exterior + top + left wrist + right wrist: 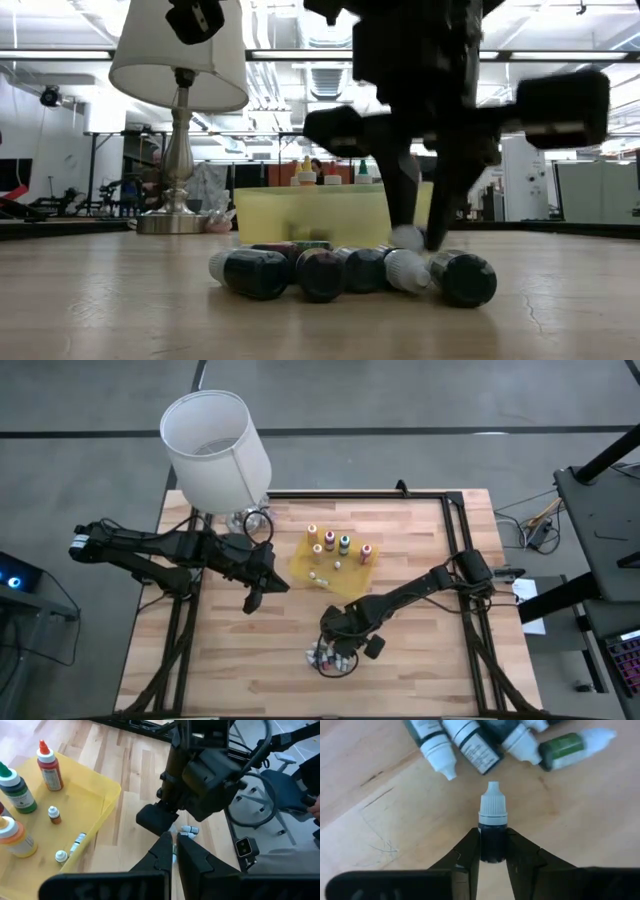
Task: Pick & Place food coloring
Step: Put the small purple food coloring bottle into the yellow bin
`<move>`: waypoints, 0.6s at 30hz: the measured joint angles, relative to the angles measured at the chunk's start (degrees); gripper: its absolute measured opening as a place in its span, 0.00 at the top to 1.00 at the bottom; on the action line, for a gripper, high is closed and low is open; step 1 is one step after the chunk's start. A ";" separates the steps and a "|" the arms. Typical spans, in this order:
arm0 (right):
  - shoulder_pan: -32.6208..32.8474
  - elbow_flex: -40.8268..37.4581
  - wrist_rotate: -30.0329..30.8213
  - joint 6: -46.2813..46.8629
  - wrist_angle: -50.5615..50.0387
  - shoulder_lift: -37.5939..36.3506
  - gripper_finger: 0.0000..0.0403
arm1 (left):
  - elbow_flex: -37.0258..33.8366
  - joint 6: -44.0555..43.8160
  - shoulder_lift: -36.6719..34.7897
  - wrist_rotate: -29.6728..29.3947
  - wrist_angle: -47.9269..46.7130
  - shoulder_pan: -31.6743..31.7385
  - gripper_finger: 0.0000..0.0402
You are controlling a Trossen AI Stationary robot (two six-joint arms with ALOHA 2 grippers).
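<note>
So the table [260, 650] is pale butcher-block wood with visible grain and seams, framed by black rails, and there's a lamp [215, 450] with a white drum shade on a shiny metal stem at the back left corner. The yellow plastic tray [352, 578] sits mid-table, glossy and a bit translucent, with a few upright food coloring squeeze bottles [344, 544] in it: red, green and orange ones with pale pointed caps, plus a couple of tiny vials, one lying and one standing, on the tray floor. In front of the tray, toward the near edge, there's a loose heap of small vials [330, 272], dark round bodies with white ribbed caps, all lying on their sides and touching each other. The right gripper [493, 851] is down at that heap, and its two dark fingers are clamped on one dark vial [492, 827], pinching its body with the white cap poking out past the tips, just clear of the others. The left gripper [252, 600] hovers just left of the tray, jaws pressed together with nothing between them. From table level the right arm is a blurry black mass blocking the right part of the tray, and the vial colours are hard to call because the bodies look nearly black.
</note>
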 joint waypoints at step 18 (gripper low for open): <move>-0.14 19.45 5.18 37.29 -9.91 -8.94 0.83 | -0.02 -0.02 0.00 0.02 0.89 0.00 1.00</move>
